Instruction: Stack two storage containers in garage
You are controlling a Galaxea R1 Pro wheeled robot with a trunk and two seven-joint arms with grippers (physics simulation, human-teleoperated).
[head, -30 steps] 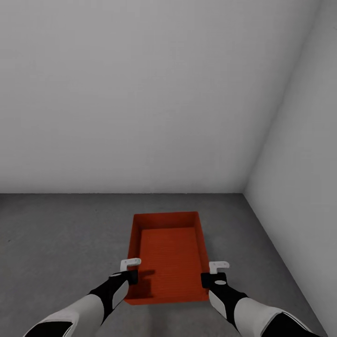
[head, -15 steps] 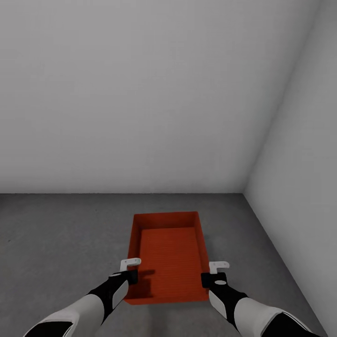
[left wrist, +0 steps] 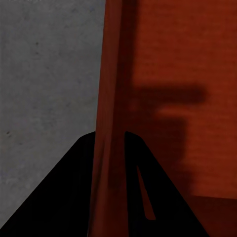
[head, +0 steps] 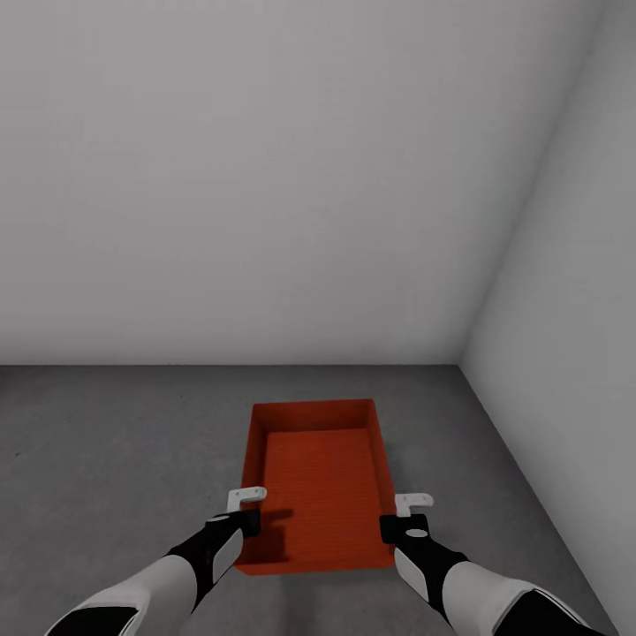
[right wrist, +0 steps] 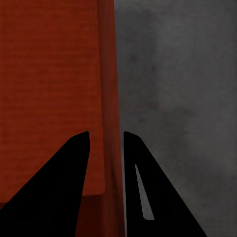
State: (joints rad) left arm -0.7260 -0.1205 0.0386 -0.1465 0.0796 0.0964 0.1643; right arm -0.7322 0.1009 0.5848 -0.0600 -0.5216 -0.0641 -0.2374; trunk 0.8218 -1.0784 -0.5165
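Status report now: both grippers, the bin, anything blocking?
Left gripper and right gripper each straddle a side wall of the orange bin. Bin is held up off the grey floor, near the wall corner. Nothing blocking.

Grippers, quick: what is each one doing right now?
Left gripper: shut on the left wall of the orange bin.
Right gripper: shut on the bin's right wall.
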